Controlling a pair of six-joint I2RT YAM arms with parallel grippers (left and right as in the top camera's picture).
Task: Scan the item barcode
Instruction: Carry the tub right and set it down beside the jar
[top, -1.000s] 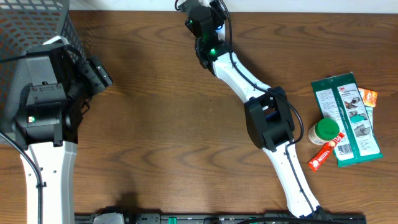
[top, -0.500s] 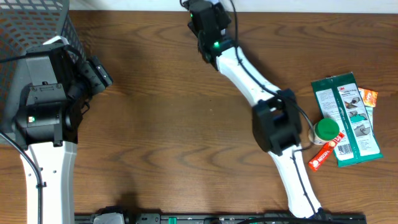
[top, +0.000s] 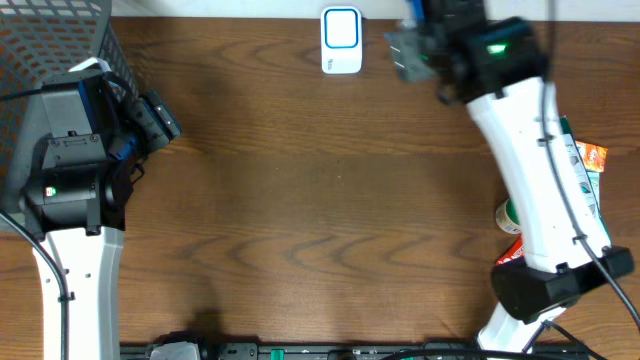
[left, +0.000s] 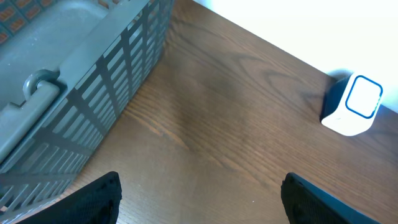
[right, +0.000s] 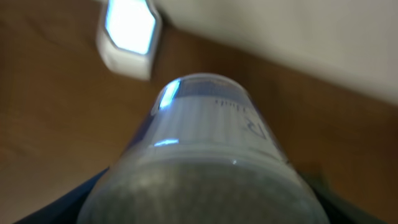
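My right gripper (top: 422, 42) is shut on the item, a clear plastic jar with a pale label (right: 205, 143) that fills the right wrist view. Seen from overhead, the jar (top: 403, 46) hangs at the back of the table, just right of the scanner. The scanner (top: 341, 40) is a small white box with a blue-outlined window; it also shows in the right wrist view, scanner (right: 127, 31), up left of the jar. No barcode shows on the jar. My left gripper (left: 199, 199) is open and holds nothing, above the wood near the basket; the scanner (left: 354, 106) lies far right of it.
A grey mesh basket (top: 60, 40) fills the back left corner, beside my left gripper (top: 160, 120). At the right edge, partly under my right arm, lie a green-lidded jar (top: 508, 215), an orange packet (top: 593, 155) and a red tube (top: 503, 260).
My right arm has swung from over the scanner toward the right with the jar, uncovering the scanner. The left arm has not moved.
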